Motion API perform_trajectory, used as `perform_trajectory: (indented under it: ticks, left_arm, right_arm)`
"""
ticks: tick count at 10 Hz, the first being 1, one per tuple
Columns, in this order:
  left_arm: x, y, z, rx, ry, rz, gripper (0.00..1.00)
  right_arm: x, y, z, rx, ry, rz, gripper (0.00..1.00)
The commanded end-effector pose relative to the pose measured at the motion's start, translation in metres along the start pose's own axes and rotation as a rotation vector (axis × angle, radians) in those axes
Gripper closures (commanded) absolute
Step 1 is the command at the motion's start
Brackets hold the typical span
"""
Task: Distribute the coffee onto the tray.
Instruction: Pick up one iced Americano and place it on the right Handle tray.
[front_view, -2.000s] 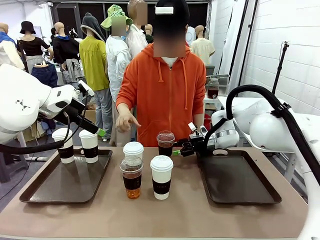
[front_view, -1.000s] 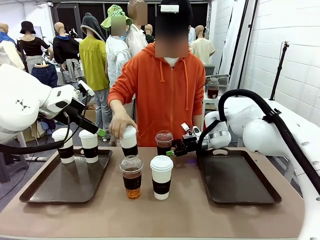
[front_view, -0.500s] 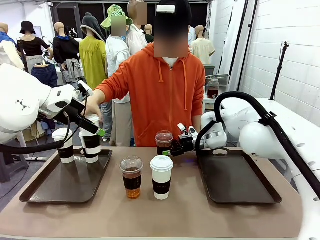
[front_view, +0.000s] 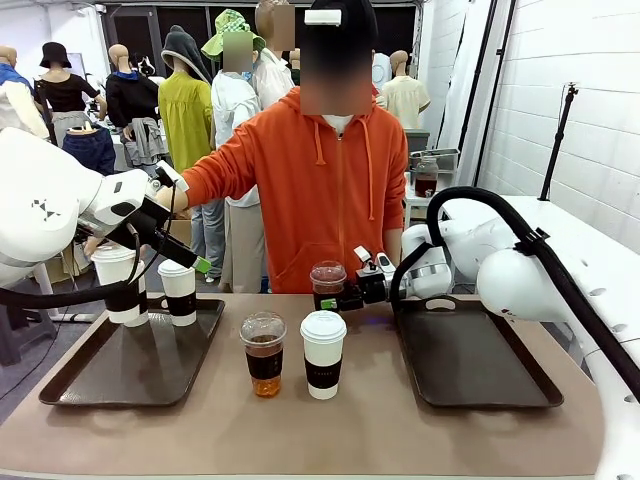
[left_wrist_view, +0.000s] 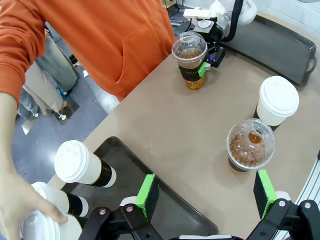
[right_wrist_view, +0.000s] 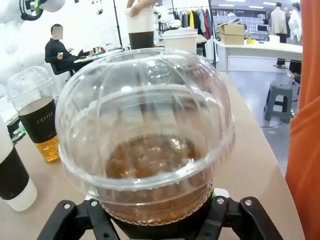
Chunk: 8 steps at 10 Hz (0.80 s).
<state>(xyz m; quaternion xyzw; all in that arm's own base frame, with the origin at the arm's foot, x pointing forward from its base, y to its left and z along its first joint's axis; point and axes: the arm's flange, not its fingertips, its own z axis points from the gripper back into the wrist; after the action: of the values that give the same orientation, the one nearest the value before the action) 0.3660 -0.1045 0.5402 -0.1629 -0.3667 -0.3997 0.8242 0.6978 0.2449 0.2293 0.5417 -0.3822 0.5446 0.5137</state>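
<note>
Left gripper: the left gripper (left_wrist_view: 205, 194) has its fingers spread wide with nothing between the green pads, and it hangs in the air over the rim of the left tray (front_view: 70, 375)
Under the left gripper: from its wrist, the tray's corner lies below one finger and bare table (front_view: 330, 430) below the other
Right gripper: the right gripper (front_view: 345, 299) is clamped on the dark sleeve of the gripped dome cup (front_view: 328, 284), with a pad against each side
Gripped dome cup: clear plastic with a domed lid and brown drink, upright on the table, straight between the right gripper's fingers
Right tray: the right tray (front_view: 480, 370) is dark and lies just beside the right gripper, on its own arm's side
Free dome cup: the free dome cup (front_view: 264, 352) stands on the table, nearer the robot than the right gripper and off toward the left tray
Lone paper cup: the lone paper cup (front_view: 323, 353) has a white lid and a dark sleeve; it is just beside the free dome cup and on the robot's side of the gripped cup
Person's hand: the person's hand (left_wrist_view: 15, 200) comes out of an orange sleeve (front_view: 230, 170) past the left gripper, fingers over the lid of the held paper cup (left_wrist_view: 40, 231)
Held paper cup: at the left tray's far end; cannot tell whether it touches the tray
Cups beside the hand: the middle paper cup (left_wrist_view: 60, 200) is close against the held one, and the near paper cup (left_wrist_view: 75, 161) is the closest to the left gripper's fingers; both stand on the left tray
</note>
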Motion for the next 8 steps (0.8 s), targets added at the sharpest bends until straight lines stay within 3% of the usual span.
perform_trajectory:
  ticks: [1,4,8]
  left_arm:
    - [-0.002,0.001,0.0,-0.015,-0.008,0.003,0.0]
    - [-0.002,0.001,0.0,-0.015,-0.008,0.003,0.0]
    - [-0.002,0.001,0.0,-0.015,-0.008,0.003,0.0]
  right_arm:
    - [0.004,-0.002,0.002,0.014,0.022,-0.024,0.32]
    - [0.025,0.017,0.019,0.016,0.022,-0.011,0.32]
    - [0.061,0.056,0.091,-0.037,-0.03,0.018,0.32]
